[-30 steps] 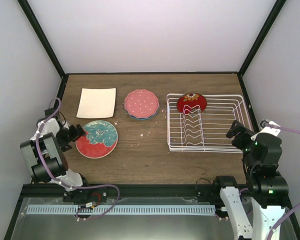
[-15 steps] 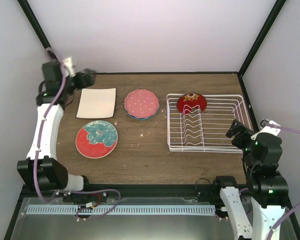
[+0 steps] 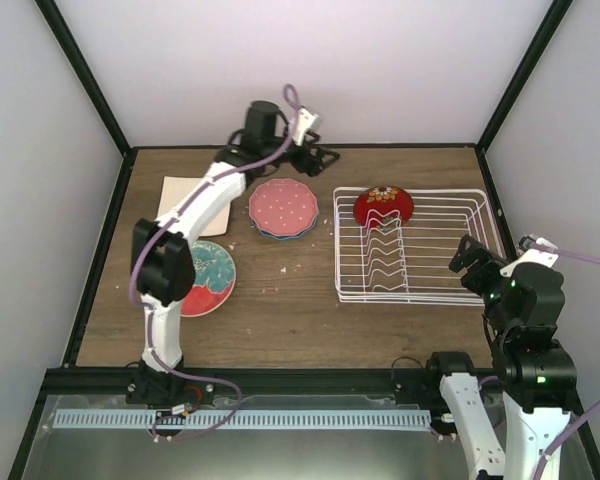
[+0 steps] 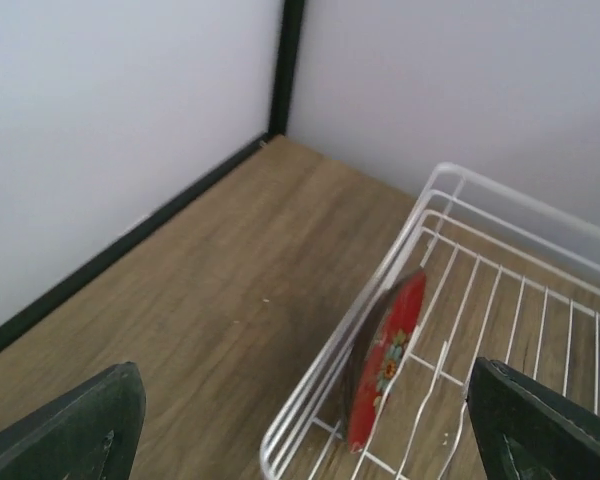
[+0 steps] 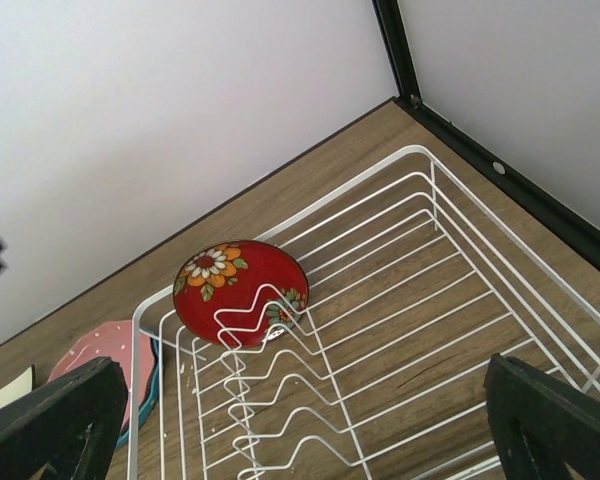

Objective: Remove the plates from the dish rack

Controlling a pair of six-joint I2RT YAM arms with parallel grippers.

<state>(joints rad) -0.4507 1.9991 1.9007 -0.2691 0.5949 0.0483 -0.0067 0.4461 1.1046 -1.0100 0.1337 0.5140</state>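
Left arm is stretched right out to the far edge of the counter (image 3: 300, 300), and the left pincer (image 3: 323, 157) hangs up there just beyond the back left corner of the dish rack (image 3: 440, 250). From its wrist view I see both fingers (image 4: 70, 425) spread wide with nothing between them, only wood and the rack's corner below. One plate is in the rack: the small dark red floral plate (image 3: 384, 206), standing on edge at the far left end and leaning against the wavy dividers. The rest I can see are out on the counter. The pink polka-dot scalloped plate (image 3: 283, 206) sits just left of the rack on top of a stack, a blue rim showing beneath it. The beige square plate (image 3: 180, 205) lies further left, partly covered by the arm. The large red-and-teal plate (image 3: 208, 275) is nearer me, half hidden behind the elbow. Right pincer (image 3: 466, 266) hovers over the rack's near right corner, its fingers also spread wide, gripping nothing, looking across the wires toward the red plate.
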